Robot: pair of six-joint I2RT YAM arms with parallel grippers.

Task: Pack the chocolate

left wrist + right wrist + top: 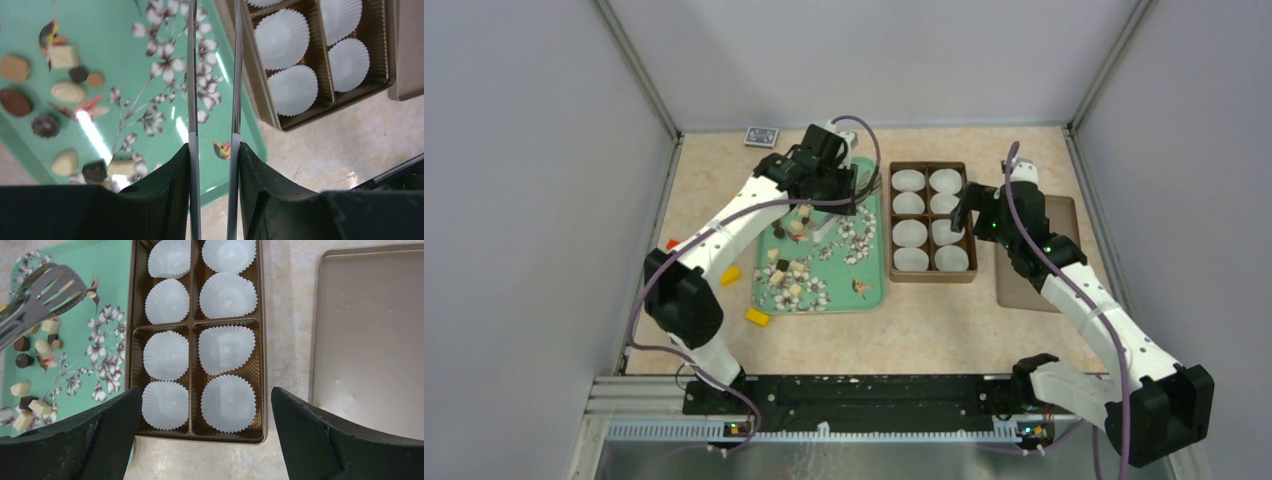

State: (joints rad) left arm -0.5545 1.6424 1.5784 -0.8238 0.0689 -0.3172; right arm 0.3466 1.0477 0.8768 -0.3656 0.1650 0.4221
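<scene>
The left arm's fingers [270,190] are clenched on a pair of metal tongs [192,75], one finger pressed against each blade from outside. The two blades run side by side with a narrow gap between them, reaching out over the green tray [125,40]. The right wrist view shows the slotted tips above the far part of the tray, near a group of sweets; it cannot be told whether they hold anything.

The chocolates [67,91] all lie on the tray, scattered over its left half: dark brown, tan and cream pieces, some round and some square. One cluster sits toward the far end, another toward the near end.

Just right of the tray stands a brown box [262,340] with eight white paper cups [167,355] in two rows; every cup is empty. The right arm's fingers [90,440] are spread wide, released, hovering above the middle of the box's right edge and gripping nothing. Right of the box a flat tan lid [370,340] lies on the worktop [944,320].

Two yellow blocks [756,318] lie on the worktop beside the tray's left edge.
</scene>
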